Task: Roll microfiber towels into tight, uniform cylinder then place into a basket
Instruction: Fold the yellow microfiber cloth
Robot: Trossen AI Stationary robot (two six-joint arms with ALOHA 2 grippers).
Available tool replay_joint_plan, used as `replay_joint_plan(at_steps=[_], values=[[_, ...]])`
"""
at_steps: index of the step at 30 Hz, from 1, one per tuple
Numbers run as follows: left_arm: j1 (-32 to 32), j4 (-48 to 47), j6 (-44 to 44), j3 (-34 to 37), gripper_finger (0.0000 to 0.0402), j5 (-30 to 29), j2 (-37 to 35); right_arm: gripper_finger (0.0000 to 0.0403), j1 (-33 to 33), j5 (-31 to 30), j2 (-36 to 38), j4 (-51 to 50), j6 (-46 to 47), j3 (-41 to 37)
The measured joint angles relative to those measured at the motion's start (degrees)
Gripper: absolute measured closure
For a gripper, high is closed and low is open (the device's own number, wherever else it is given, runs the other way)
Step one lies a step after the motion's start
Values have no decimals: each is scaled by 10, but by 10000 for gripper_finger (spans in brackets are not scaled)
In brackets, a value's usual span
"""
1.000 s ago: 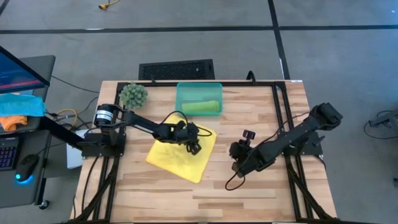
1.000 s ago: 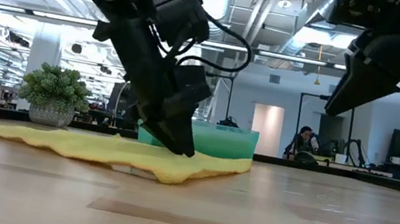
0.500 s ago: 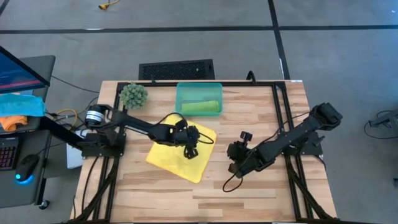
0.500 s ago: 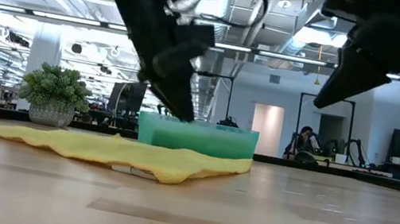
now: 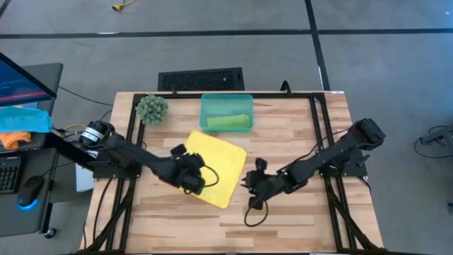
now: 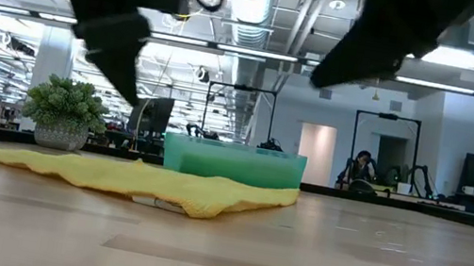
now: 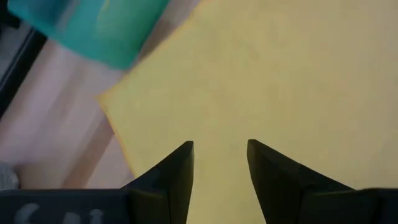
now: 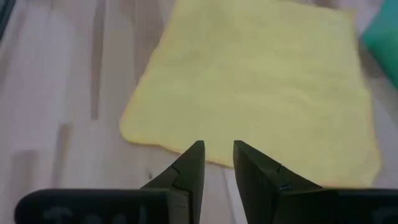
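The yellow microfiber towel (image 5: 212, 164) lies spread flat on the table, one corner pointing at the basket (image 5: 207, 106). The teal basket stands at the far edge, and a rolled lime-green towel (image 5: 228, 122) lies inside it. My left gripper (image 5: 198, 176) hovers open over the yellow towel's near-left part, and in its wrist view the fingers (image 7: 177, 168) stand above the cloth (image 7: 286, 74). My right gripper (image 5: 248, 185) hangs open just off the towel's near-right edge (image 8: 186, 144), with nothing between its fingers.
A round green spiky plant ball (image 5: 151, 108) sits at the far left corner, beside the basket. Bare wood stretches along the near edge (image 5: 233, 227) and to the right of the towel. A black frame rail (image 5: 315, 127) runs down the table's right side.
My left gripper has risen off the yellow towel's far-right part. It has swung toward the table's near-left and now hangs above the towel's near-left part. My right gripper has gone left toward the towel's near-right edge and tipped further down. The towel lies flat where it was.
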State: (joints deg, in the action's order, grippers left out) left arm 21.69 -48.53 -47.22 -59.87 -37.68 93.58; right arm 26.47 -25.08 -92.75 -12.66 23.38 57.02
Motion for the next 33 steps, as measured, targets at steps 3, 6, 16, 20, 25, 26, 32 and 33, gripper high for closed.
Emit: replay_joint_plan(at_steps=[3,6,16,20,25,26,32,33], values=[[24,-22,-48,13,258,-1,0,294,-12,44,-26,74,-33,0],[42,-34,-80,19,258,-1,-1,294,-28,103,-65,121,-56,1],[69,-98,-146,21,258,3,-3,294,-68,166,-185,146,-80,73],[69,-101,-148,21,258,3,-3,294,-75,202,-220,146,-88,98],[69,-101,-150,21,258,3,-3,294,-80,222,-229,115,-88,105],[69,-101,-150,21,258,3,-3,294,-80,222,-228,98,-84,105],[69,-101,-150,21,258,4,-3,294,-80,222,-221,2,-48,105],[69,-100,-149,21,258,3,-3,294,-80,222,-219,-16,-41,106]])
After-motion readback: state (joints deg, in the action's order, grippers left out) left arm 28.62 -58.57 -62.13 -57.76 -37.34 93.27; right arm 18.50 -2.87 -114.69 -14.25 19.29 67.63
